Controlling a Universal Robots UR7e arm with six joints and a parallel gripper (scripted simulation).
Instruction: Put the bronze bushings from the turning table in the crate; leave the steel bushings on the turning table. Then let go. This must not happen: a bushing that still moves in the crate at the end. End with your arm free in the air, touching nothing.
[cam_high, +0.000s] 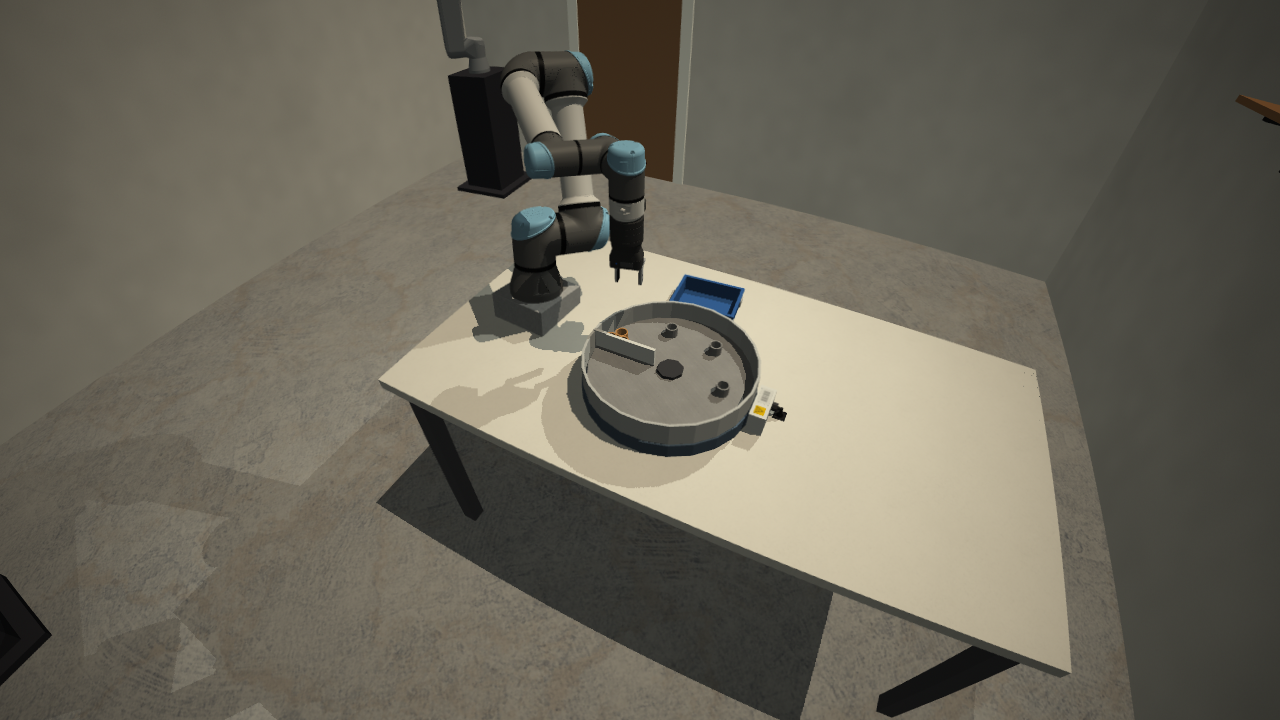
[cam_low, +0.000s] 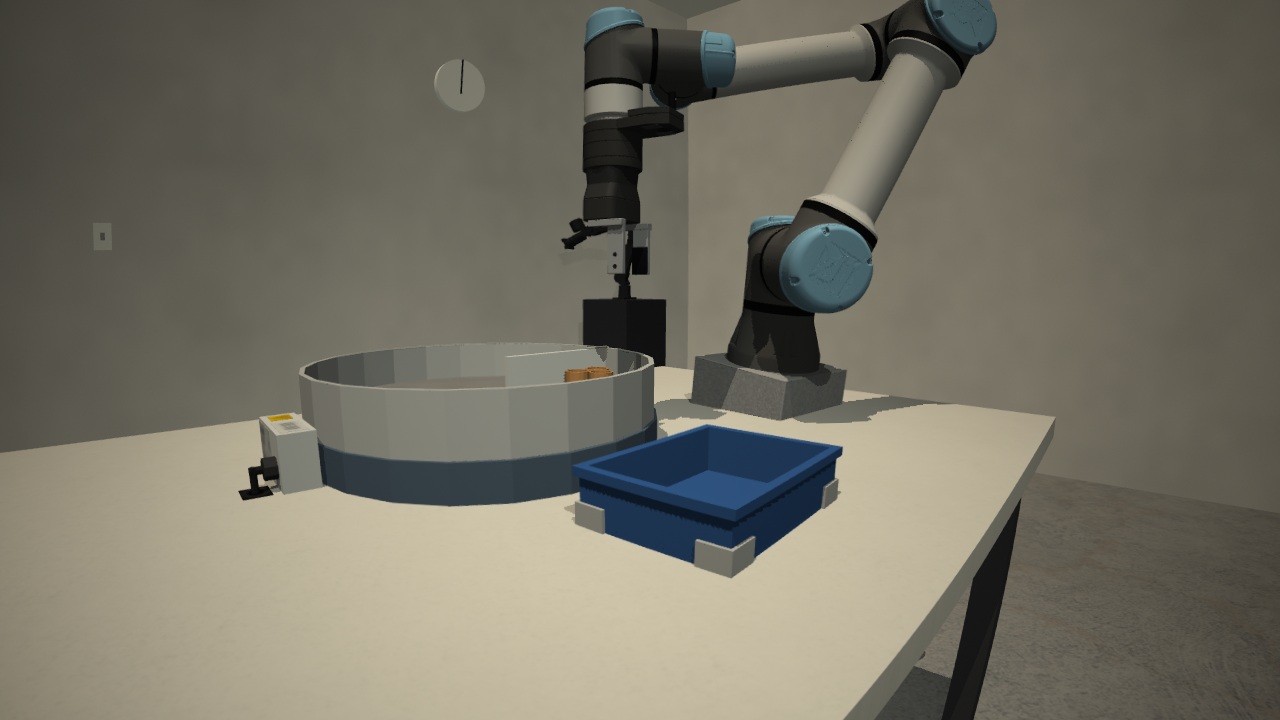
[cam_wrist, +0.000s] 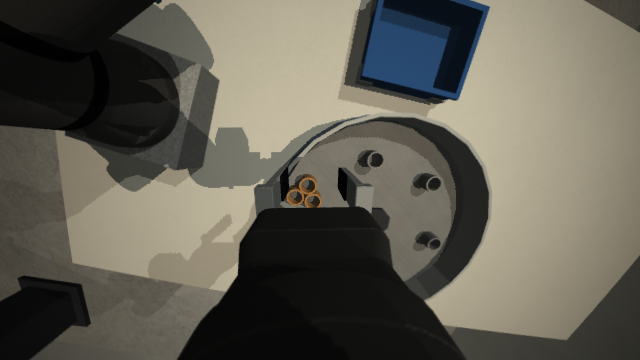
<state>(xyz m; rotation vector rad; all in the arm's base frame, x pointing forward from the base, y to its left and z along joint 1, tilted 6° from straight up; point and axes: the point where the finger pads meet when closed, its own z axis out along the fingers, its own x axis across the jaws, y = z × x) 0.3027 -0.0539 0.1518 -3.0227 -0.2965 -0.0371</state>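
Three bronze bushings stand bunched together on the round turning table, next to its wall and behind a low grey bar. They also show in the exterior view and partly in the top view. Three dark steel bushings stand apart on the far half of the table. My gripper hangs open and empty high above the bronze bushings; in the wrist view they show between its fingers. The blue crate is empty beside the turning table.
A black hub sits at the middle of the turning table. A small white control box is fixed to its rim. The arm's grey base block stands at the table corner near the turning table.
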